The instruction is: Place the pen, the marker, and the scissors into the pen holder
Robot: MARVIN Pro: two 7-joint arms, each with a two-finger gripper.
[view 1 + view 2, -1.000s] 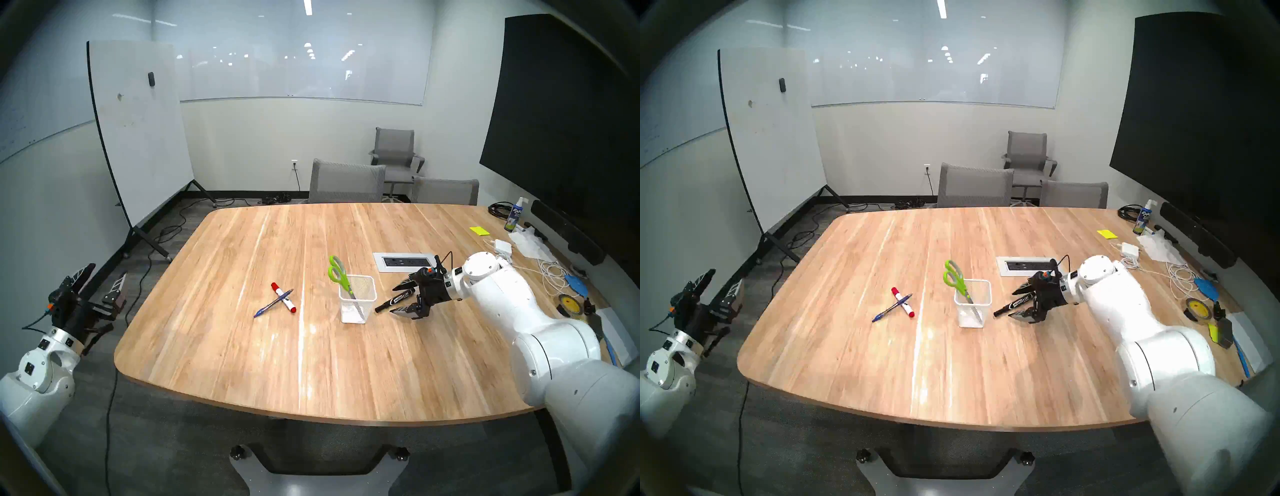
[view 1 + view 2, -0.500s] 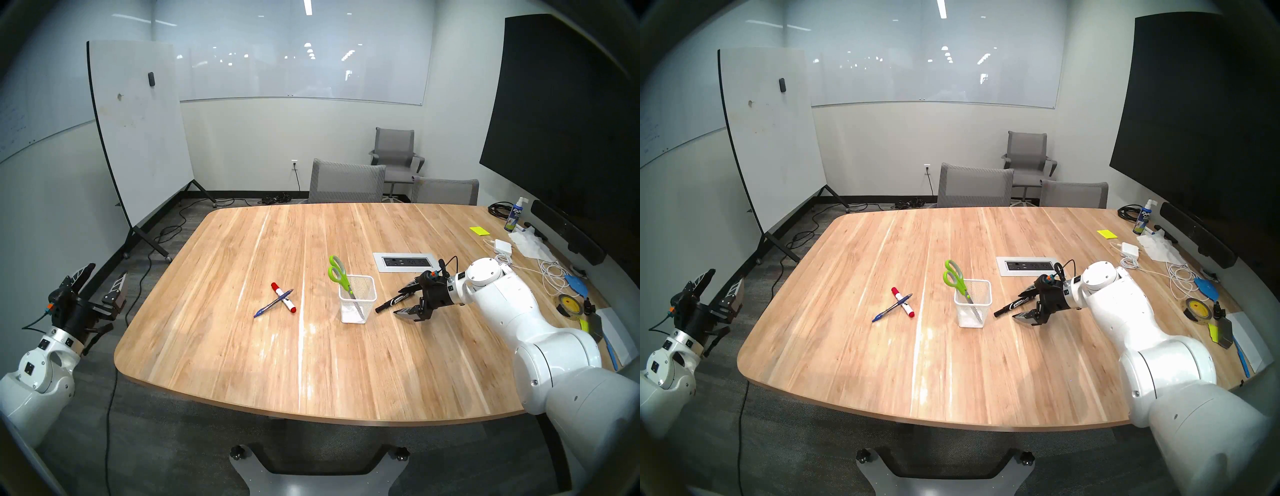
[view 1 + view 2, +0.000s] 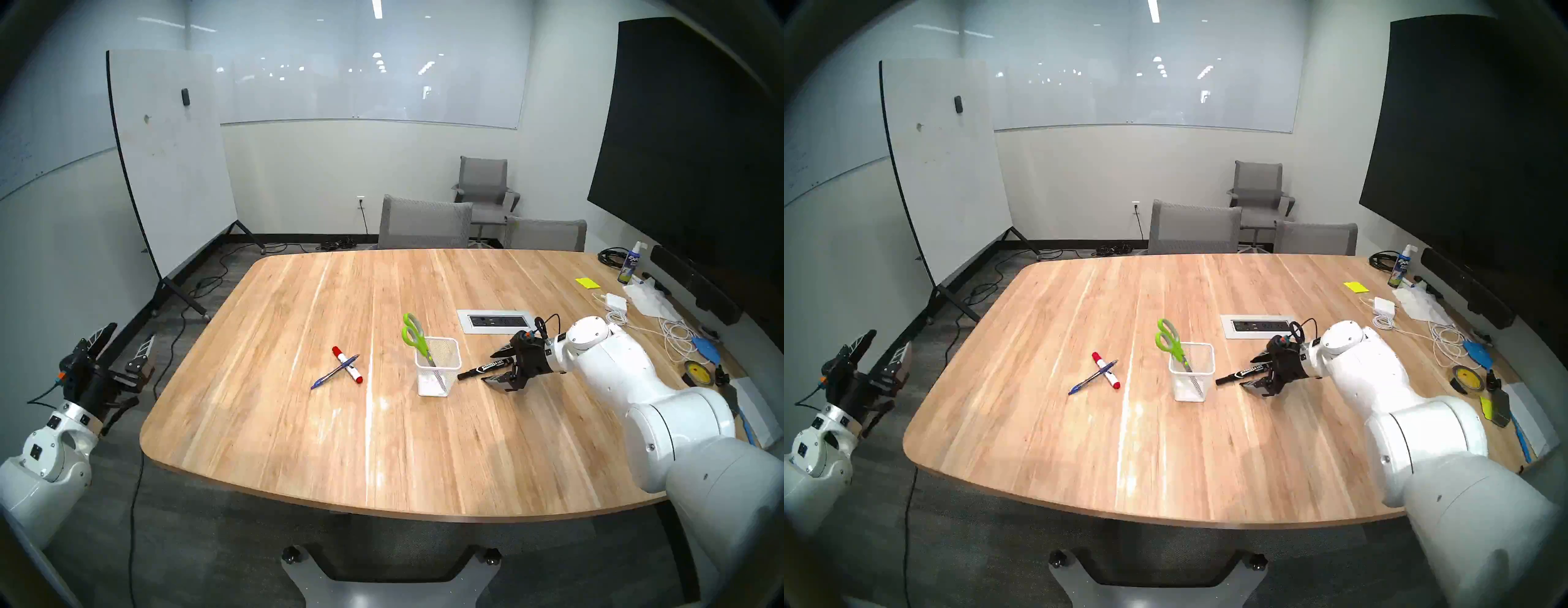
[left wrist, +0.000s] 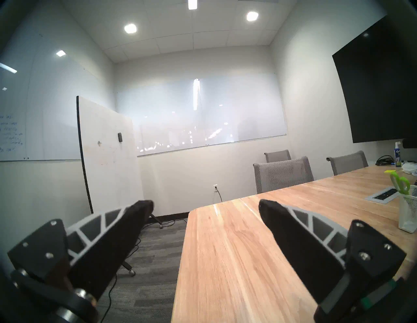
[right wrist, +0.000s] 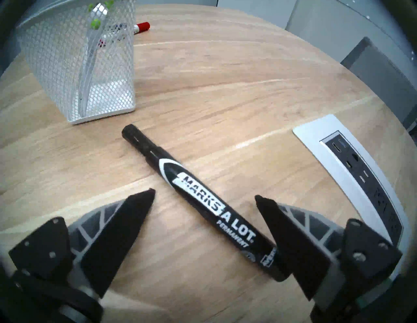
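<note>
Two arms frame the wooden table [image 3: 297, 424] in the head stereo left view: the left gripper [image 3: 125, 352] hangs off the table's left edge with its fingers spread and empty, while the right gripper [image 3: 500, 365] is tipped down over the black marker [image 3: 485, 368], one finger on the far side of it and one on the near side, jaws wide and not pressing it. The marker lies flat just right of the pen holder [image 3: 439, 367], its cap end almost at the mesh. The scissors [image 3: 415, 337] stand blades-down in the holder, green handles leaning out to the far left. Well to the left, the blue pen [image 3: 335, 372] lies across a white marker with red ends [image 3: 348, 365]. The head stereo right view shows the same layout: right gripper [image 3: 1259, 369] released around the black marker [image 3: 1244, 373], pen holder [image 3: 1192, 373] beside it, scissors [image 3: 1169, 339] inside, pen [image 3: 1093, 377] to the left. From the left wrist, the open fingers [image 4: 126, 225] point across the table's left corner, with the holder [image 4: 407, 216] and scissor handles at the far right. From the right wrist, the marker [image 5: 203, 198] lies diagonally between the spread fingertips [image 5: 140, 203], its rear end passing under the right finger; whether they touch I cannot tell. A power outlet panel [image 5: 352, 171] sits to the right.
</note>
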